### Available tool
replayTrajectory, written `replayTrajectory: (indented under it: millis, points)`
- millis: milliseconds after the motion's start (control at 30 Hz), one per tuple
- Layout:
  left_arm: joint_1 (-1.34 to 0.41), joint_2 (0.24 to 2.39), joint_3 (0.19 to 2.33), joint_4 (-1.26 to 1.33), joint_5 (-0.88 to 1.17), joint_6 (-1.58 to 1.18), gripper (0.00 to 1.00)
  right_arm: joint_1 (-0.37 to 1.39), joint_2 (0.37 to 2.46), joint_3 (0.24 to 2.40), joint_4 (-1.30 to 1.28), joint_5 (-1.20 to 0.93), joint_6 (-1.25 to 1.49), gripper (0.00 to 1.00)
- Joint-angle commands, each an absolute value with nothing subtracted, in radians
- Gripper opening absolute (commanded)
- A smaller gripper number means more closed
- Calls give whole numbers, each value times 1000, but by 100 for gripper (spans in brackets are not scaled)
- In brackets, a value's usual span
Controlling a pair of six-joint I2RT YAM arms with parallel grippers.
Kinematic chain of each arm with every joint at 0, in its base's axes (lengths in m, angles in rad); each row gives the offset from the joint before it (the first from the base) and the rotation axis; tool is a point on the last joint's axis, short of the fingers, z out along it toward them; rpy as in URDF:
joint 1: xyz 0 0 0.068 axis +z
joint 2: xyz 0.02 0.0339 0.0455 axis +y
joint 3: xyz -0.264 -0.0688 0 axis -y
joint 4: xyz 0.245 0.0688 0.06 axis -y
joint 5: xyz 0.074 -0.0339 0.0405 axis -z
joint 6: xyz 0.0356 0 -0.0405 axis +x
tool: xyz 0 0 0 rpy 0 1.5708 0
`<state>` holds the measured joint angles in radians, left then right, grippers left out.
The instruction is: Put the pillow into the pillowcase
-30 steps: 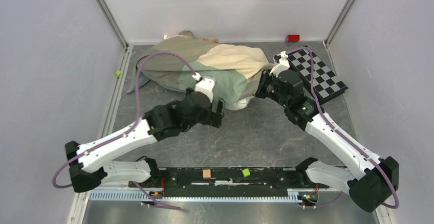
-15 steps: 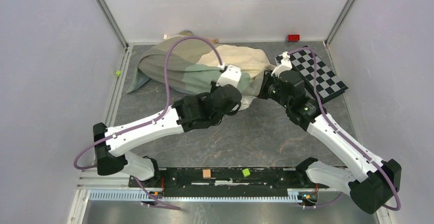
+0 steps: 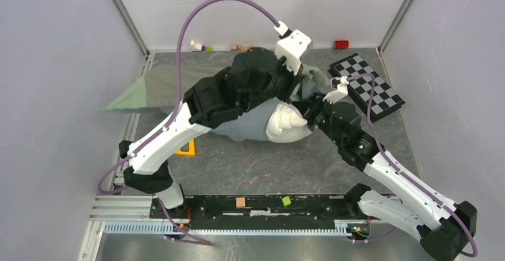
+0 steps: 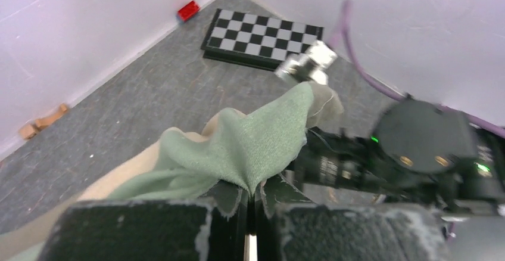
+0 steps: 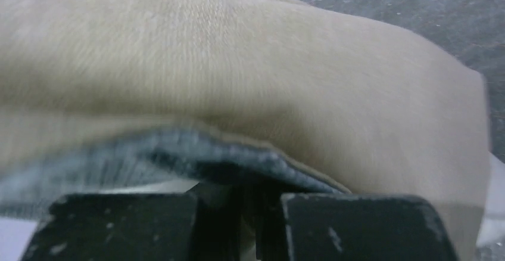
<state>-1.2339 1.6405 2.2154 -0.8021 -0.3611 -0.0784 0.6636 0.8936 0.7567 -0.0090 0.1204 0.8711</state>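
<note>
Mid-insertion. Left hand [image 4: 251, 200] and right hand [image 5: 250, 204] each clamp the pillowcase [image 4: 250, 145] edge; pillow [image 3: 289, 124] end exposed. Next, likely: draw cloth over it.

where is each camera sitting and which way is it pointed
Top external: above and behind the robot, looking down at left arm, right arm, pillowcase and pillow.
Left wrist: on that wrist, looks past the left gripper, shut on a green pillowcase fold, toward the checkered board.
Right wrist: on that wrist, close against beige pillowcase cloth, right gripper shut on it at the bottom.
Shared: top and left wrist both show the checkered board and right arm.
</note>
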Motion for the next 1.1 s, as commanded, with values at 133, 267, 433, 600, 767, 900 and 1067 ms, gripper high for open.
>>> replayTrajectory:
  millis: [133,267,433,600,767,900,1067]
  points:
    - [-1006,1718,2369,-783,-94,-219,2,670,774,743,-60,160,640,77]
    - [-949,1714,2346,-797,-46,-271,2,671,694,835,-198,268,414,98]
    - [-913,1752,2393,-829,-5,-307,2,670,616,904,-216,169,201,98]
    - [-903,1772,2417,-833,27,-313,2,671,628,916,-254,-51,53,98]
    - [-898,1783,2430,-835,42,-311,2,671,642,877,-296,-6,8,98]
    - [-896,1798,2454,-835,71,-306,2,672,693,865,-303,-23,-28,97]
    - [-896,1834,2534,-835,124,-290,3,701,812,876,-257,-86,-6,59]
